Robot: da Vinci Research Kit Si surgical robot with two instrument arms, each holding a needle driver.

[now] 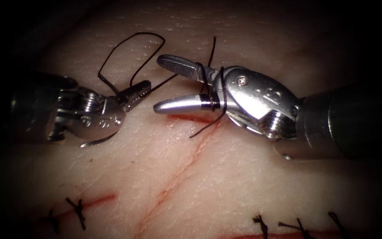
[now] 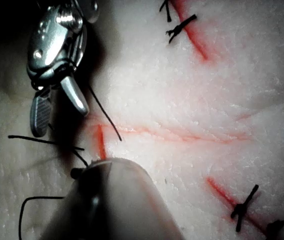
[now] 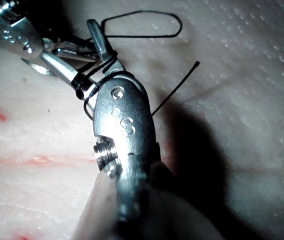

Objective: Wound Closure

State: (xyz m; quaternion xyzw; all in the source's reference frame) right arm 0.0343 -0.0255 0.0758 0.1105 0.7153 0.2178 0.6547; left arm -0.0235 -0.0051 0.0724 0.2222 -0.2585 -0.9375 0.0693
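Right tool [image 1: 173, 86] fingers are standing wide open, gripping nothing; thread [image 1: 134, 53] is lying wrapped around their base. Left tool [image 1: 140, 90] fingers are pinching the thread's loop shut. Below both, the cut [image 1: 186, 161] in the tissue [image 1: 253, 186] is lying with red fluid [image 1: 186, 118] beneath the right fingers. Needle: cannot tell.

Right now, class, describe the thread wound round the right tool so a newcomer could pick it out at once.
Start at the large right tool, entering from the right with its jaws open above the cut. At the base of those jaws, dark thread wraps round the metal. Unlike the open loop of thread held by the left tool or the knotted stitches below, it coils on the tool itself.
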